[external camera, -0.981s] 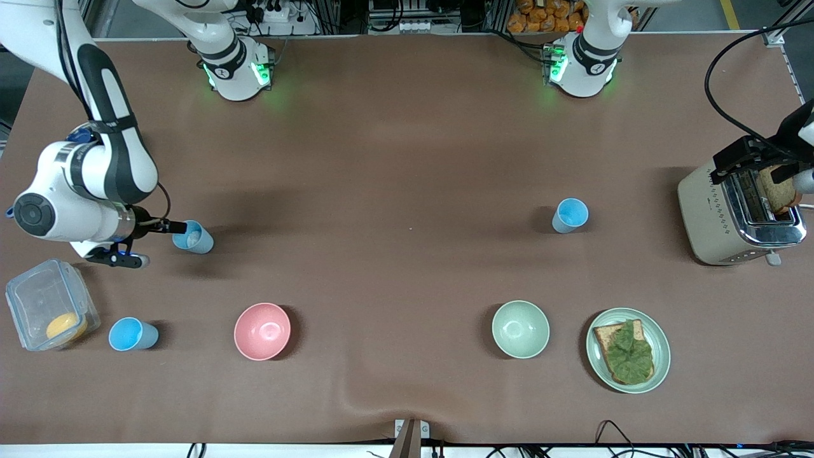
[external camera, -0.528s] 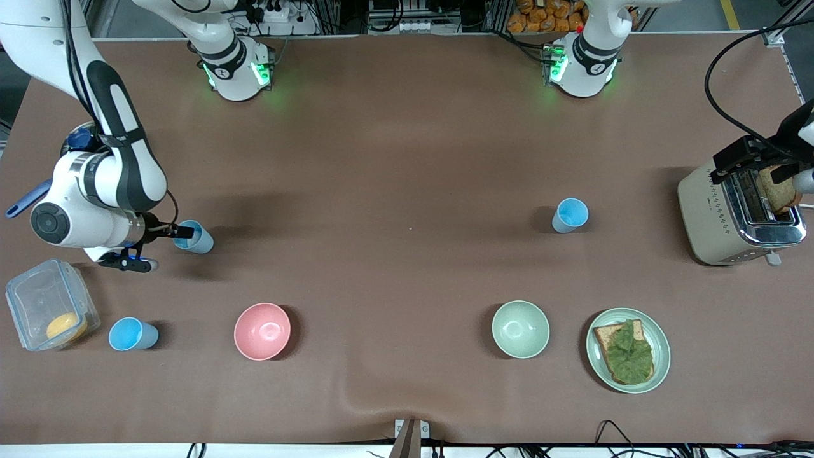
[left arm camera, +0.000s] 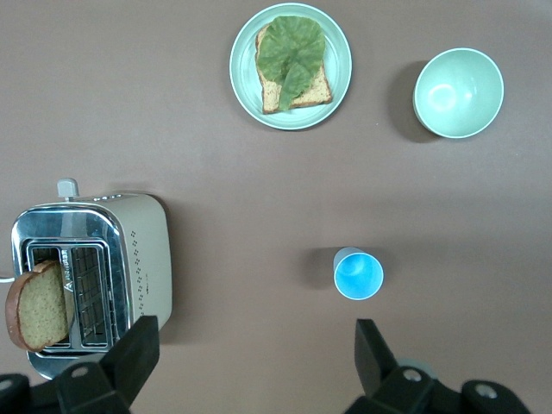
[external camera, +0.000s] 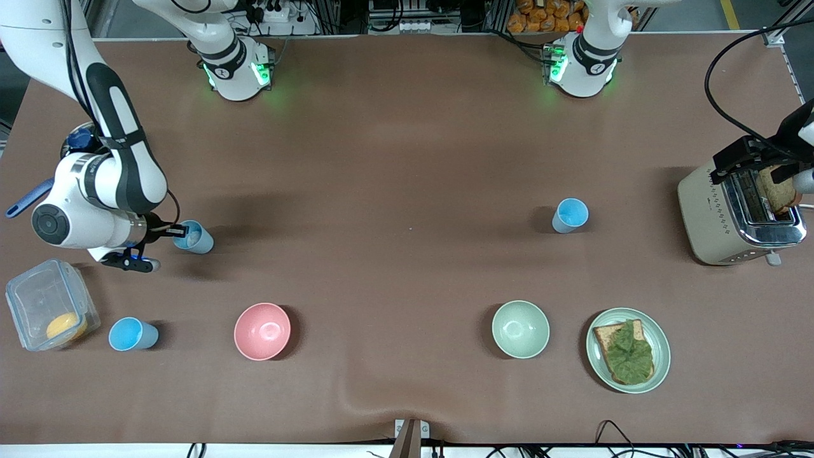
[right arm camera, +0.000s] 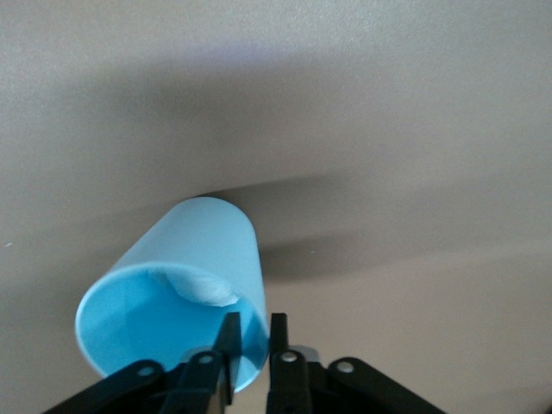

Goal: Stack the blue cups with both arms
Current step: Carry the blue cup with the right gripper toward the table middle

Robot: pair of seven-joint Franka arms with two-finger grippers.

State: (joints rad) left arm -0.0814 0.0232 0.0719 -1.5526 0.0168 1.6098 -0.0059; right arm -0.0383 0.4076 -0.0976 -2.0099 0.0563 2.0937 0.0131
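1. We take the pink bowl point(external camera: 262, 331) as our landmark. The right gripper point(external camera: 166, 231) is toward the right arm's end of the table from it, its fingers point(right arm camera: 228, 338) pinched together on the rim of the paler blue cup point(external camera: 193, 236), one inside and one outside. That cup stands on the table, farther from the front camera than the bowl. The bite takes only a thin edge of wall, so we judge the cup may swing, tilt or slip out once lifted.

2. A brighter blue cup point(external camera: 131, 334) stands beside the bowl, next to a clear box point(external camera: 49, 312). A low carry toward it could knock either one.

3. The third blue cup point(external camera: 569, 215) stands well apart from the bowl, toward the left arm's end. If it is the target, a tilted cup may catch its rim and topple it.

4. The left gripper point(left arm camera: 250, 366) hangs above the toaster point(external camera: 738, 213), jaws wide apart and empty. A reach for the third cup could snag on the toaster.
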